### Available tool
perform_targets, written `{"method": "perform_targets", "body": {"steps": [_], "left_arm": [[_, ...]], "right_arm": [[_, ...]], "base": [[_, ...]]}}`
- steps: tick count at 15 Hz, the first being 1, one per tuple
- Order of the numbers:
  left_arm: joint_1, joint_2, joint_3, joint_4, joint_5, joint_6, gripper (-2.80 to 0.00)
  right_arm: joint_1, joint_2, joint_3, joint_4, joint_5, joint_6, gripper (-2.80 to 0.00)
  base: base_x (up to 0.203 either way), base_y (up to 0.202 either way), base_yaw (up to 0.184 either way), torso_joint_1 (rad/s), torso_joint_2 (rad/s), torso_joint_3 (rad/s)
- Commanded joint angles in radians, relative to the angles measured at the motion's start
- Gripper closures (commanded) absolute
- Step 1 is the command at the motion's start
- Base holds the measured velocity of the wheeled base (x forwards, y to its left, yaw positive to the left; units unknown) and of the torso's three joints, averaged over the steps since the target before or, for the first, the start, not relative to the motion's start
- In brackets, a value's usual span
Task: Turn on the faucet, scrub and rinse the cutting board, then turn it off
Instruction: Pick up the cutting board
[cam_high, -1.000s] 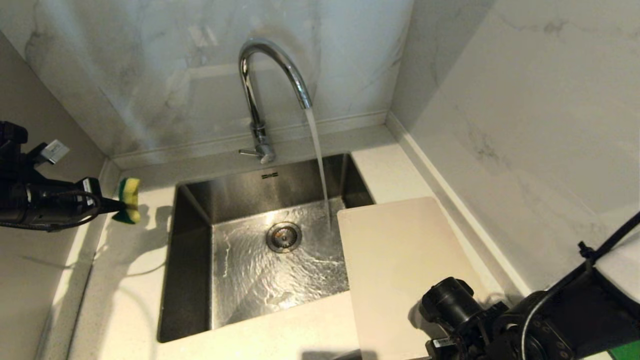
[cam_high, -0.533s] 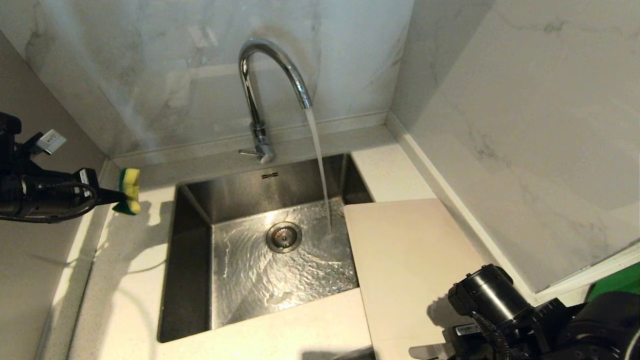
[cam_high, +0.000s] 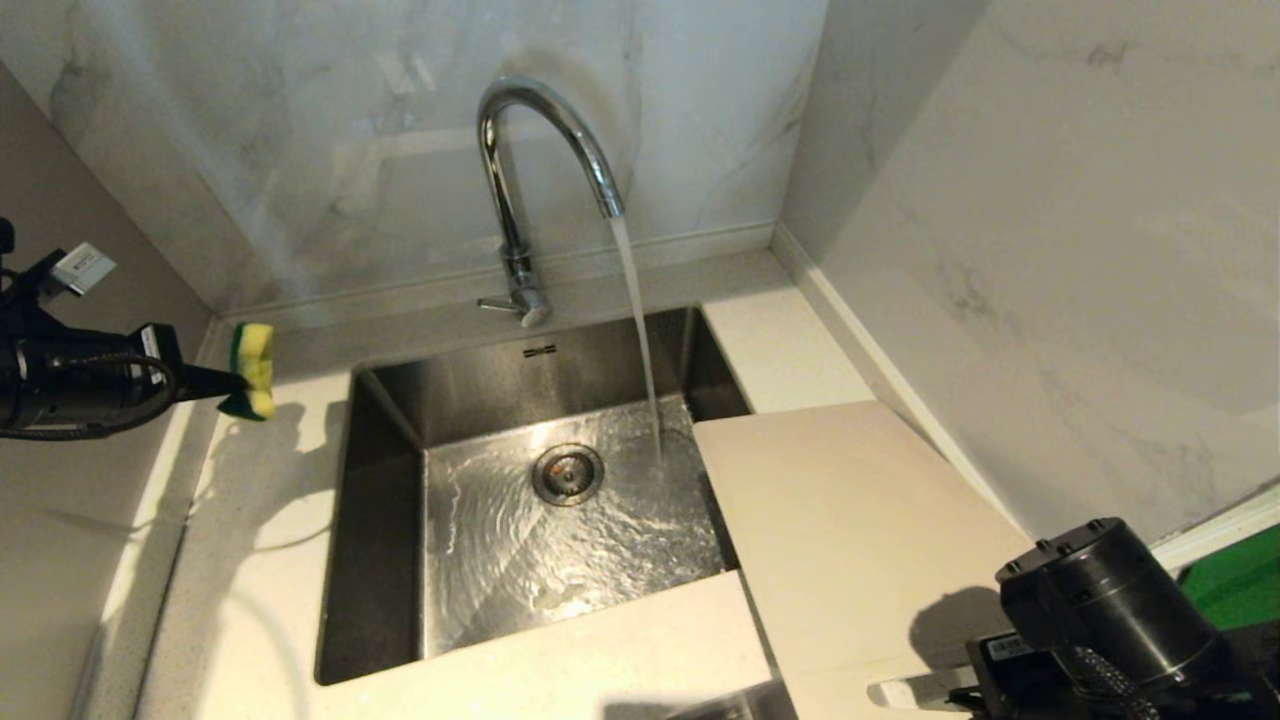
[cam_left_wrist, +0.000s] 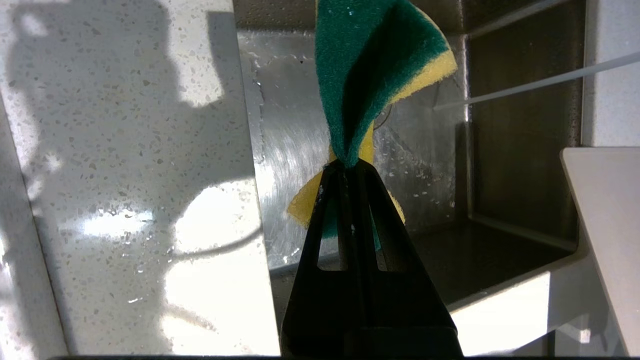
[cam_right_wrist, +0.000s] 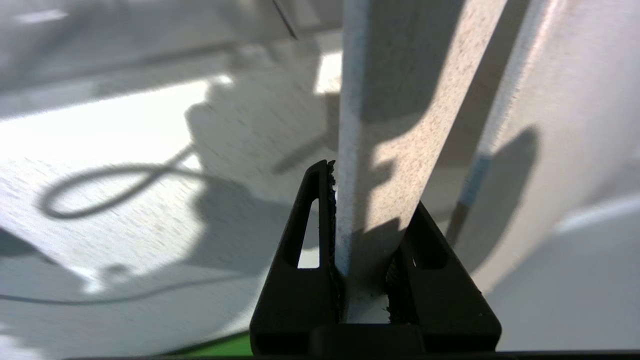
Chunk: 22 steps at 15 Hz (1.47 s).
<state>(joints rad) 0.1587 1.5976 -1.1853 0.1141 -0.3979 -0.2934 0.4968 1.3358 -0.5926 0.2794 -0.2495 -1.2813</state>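
Now 1 faucet (cam_high: 545, 160) running, L claw (cam_left_wrist: 350, 167) pinching 1 sponge (cam_left_wrist: 370, 65), R claw (cam_right_wrist: 362, 200) clamping 1 cutting board (cam_high: 850, 520)

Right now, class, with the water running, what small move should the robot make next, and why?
Probably the right gripper, shut on the cutting board, should carry it left under the stream. Water from the faucet falls into the sink just beside the board's edge, so the board looks dry. The left gripper holds the sponge over the counter, ready to scrub.
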Motion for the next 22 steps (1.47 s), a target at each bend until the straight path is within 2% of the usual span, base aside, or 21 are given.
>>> {"method": "perform_targets", "body": {"steps": [1, 7, 11, 16, 22], "left_arm": [[0.001, -0.015, 0.001, 0.004, -0.004, -0.004, 0.0], [0.0, -0.027, 0.001, 0.004, -0.004, -0.004, 0.0], [-0.002, -0.049, 0.003, 0.006, -0.005, -0.006, 0.0], [-0.002, -0.064, 0.001, 0.018, -0.009, -0.006, 0.0], [-0.002, -0.071, 0.001, 0.018, -0.009, -0.007, 0.0]], "right_arm": [[0.002, -0.079, 0.0, 0.0, -0.013, -0.036, 0.0], [0.002, -0.159, -0.046, -0.002, -0.028, -0.112, 0.0], [0.002, -0.193, -0.088, -0.003, -0.056, -0.215, 0.0], [0.0, -0.229, -0.125, -0.003, -0.056, -0.307, 0.0], [0.0, -0.24, -0.203, -0.002, -0.055, -0.356, 0.0]], "base": [[0.0, 0.0, 0.0, 0.0, 0.0, 0.0], [0.0, 0.0, 0.0, 0.0, 0.0, 0.0], [0.0, 0.0, 0.0, 0.0, 0.0, 0.0], [0.0, 0.0, 0.0, 0.0, 0.0, 0.0], [0.0, 0.0, 0.0, 0.0, 0.0, 0.0]]}}
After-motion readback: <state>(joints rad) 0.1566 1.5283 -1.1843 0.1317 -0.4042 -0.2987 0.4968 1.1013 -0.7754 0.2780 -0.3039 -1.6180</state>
